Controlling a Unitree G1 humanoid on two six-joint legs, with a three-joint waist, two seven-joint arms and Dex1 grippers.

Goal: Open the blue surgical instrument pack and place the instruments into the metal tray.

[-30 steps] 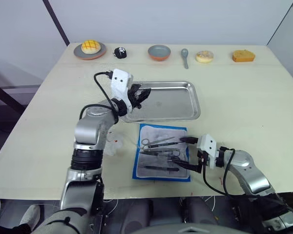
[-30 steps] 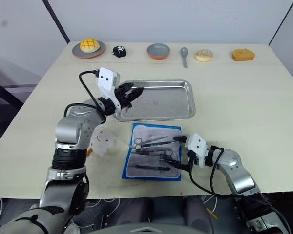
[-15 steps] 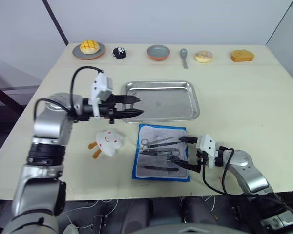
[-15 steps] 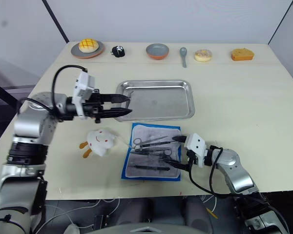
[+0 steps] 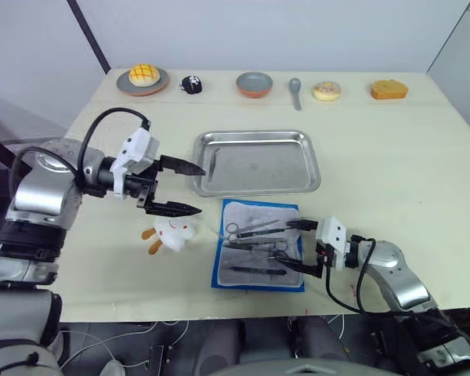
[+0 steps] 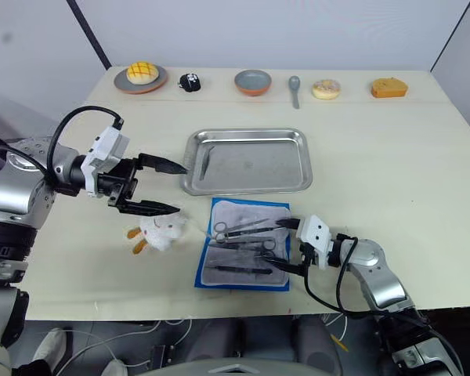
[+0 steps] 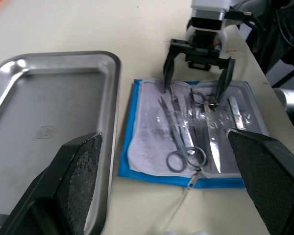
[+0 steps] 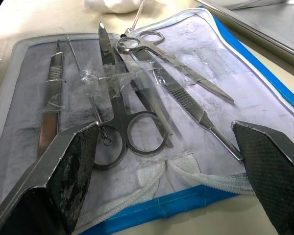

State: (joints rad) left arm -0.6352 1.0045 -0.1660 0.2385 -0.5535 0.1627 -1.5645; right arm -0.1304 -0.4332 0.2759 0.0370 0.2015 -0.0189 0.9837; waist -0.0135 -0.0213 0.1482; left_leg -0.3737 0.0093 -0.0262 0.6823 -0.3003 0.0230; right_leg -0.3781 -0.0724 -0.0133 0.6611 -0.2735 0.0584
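Observation:
The blue surgical instrument pack (image 5: pixel 254 213) lies open in front of the metal tray (image 5: pixel 286 160), pale lining up. On the lining lie the instruments (image 8: pixel 132 127): ring-handled scissors, forceps, tweezers and a flat handle, under clear film. My right gripper (image 5: pixel 291 244) is open at the pack's right edge, its fingers straddling the instruments' ends without touching them. My left gripper (image 5: pixel 200 189) is open wide and empty, left of the tray and above a white plush toy (image 5: pixel 172 232). A thin dark sliver (image 5: pixel 206 166) shows in the tray's left end; I cannot tell whether it is an instrument.
Along the far edge stand a plate with a yellow bun (image 5: pixel 143 77), a small black object (image 5: pixel 191 84), a grey bowl (image 5: pixel 254 83), a spoon (image 5: pixel 296 90), a donut (image 5: pixel 327 91) and a cake piece (image 5: pixel 389 89). Bare tabletop lies right of the tray.
My left arm has swung back leftward from the tray's left corner and its fingers have spread wider, uncovering the plush toy. The right gripper and the pack have stayed put.

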